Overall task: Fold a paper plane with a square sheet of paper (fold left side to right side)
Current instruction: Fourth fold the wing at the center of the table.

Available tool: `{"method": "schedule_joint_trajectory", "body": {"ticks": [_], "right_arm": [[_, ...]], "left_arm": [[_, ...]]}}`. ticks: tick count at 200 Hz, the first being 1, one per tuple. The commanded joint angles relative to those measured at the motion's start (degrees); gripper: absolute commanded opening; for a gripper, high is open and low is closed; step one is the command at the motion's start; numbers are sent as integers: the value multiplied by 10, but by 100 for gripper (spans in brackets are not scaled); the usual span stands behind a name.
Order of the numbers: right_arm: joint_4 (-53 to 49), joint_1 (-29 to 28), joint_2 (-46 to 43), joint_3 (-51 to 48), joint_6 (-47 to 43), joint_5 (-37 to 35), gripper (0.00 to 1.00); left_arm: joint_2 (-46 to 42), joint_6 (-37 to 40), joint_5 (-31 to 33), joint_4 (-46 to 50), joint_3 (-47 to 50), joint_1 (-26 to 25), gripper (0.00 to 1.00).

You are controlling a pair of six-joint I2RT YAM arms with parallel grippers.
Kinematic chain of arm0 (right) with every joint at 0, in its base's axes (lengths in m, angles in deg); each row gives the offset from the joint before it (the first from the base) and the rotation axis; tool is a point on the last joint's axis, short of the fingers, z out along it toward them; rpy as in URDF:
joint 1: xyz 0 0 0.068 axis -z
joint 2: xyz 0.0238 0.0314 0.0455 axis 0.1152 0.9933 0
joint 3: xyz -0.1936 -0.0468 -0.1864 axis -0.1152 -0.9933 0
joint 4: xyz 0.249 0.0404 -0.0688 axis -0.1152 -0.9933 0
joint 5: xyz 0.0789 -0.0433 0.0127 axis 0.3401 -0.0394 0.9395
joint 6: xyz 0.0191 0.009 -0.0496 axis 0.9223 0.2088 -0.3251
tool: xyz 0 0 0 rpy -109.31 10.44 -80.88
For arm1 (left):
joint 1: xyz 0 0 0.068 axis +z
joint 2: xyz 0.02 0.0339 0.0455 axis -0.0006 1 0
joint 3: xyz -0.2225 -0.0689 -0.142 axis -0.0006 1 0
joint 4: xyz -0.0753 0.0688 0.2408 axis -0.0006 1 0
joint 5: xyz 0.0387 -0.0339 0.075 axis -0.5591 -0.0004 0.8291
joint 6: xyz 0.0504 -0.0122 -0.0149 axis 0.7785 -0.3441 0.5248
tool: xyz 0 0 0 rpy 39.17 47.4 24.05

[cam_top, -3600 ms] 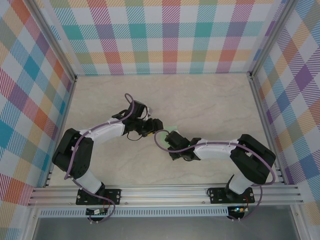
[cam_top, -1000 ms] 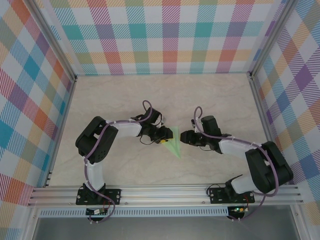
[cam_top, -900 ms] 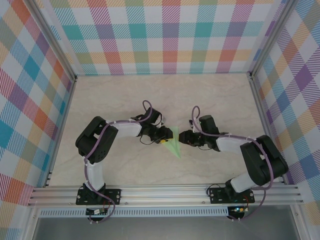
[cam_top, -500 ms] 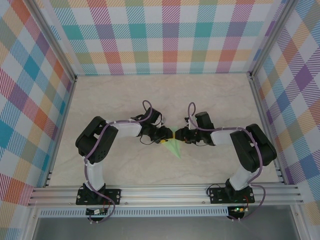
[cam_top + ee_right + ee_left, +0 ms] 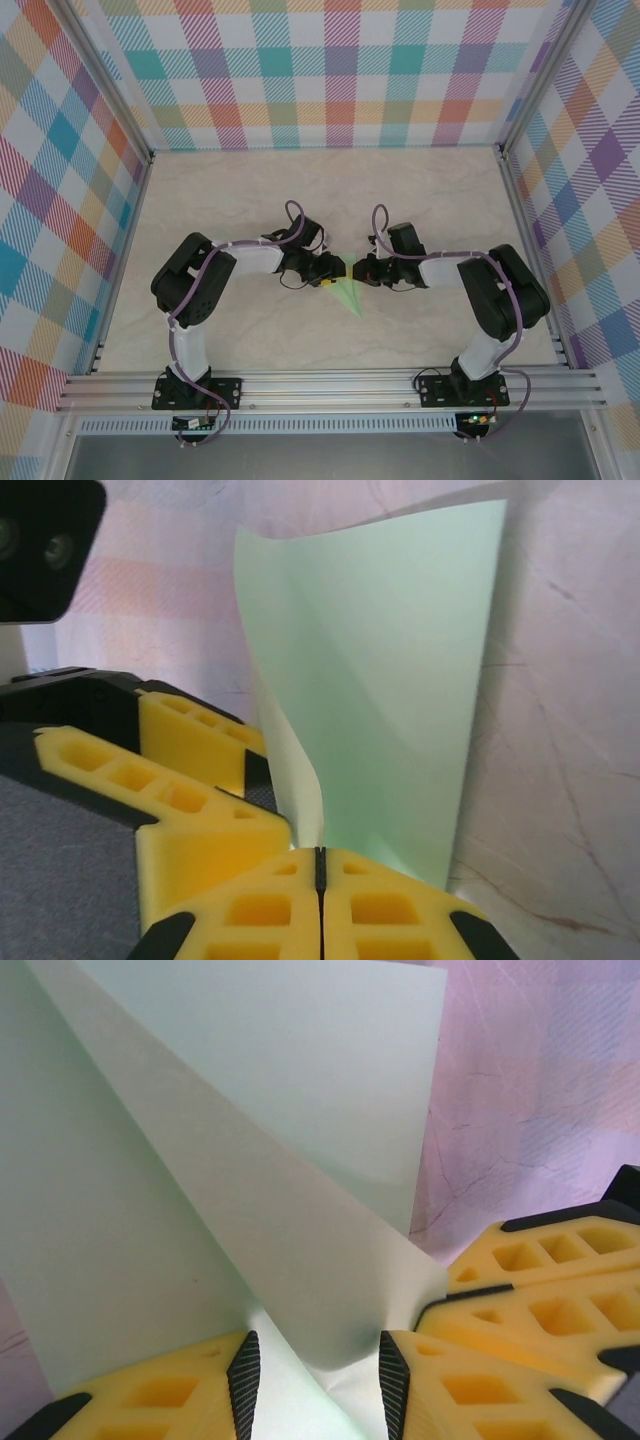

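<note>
Middle of the pale marbled tabletop (image 5: pixel 240 200): the pale mint-green paper sheet (image 5: pixel 349 293), thin, already folded down to a narrow pointed shape. Its long axis runs from far edge to near edge, with the point toward the near edge and a touch toward the right one, and the wide end farther off. Both tools meet at that wide half, one on each side. The left gripper (image 5: pixel 331 272) comes in from the left edge's side. Its yellow jaws stand part-way apart, astride the paper, and a slanting fold passes between the black pads (image 5: pixel 243 1378), not visibly squeezed. The right gripper (image 5: pixel 361 271) faces it from the right, tip to tip and very close. Its jaws are closed flat together. In the right wrist view a curled-up edge of the sheet runs down to their seam, so it looks pinched there, though the contact itself is hidden. Judgement: the fold wanted carries the left side over to the right, so the crease must follow the long axis. The left gripper is nearer the side that has to travel; the right one sits on the receiving side and can anchor it.
</note>
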Motion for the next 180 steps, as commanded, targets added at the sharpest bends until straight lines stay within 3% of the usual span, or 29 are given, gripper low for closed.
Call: {"method": "schedule_joint_trajectory", "body": {"ticks": [1, 180], "right_arm": [[-53, -2, -7, 20, -36, -46, 6], [-101, -10, 34, 38, -47, -72, 8]], "left_arm": [[1, 2, 4, 14, -11, -5, 39], [-9, 3, 2, 12, -9, -5, 39]]}}
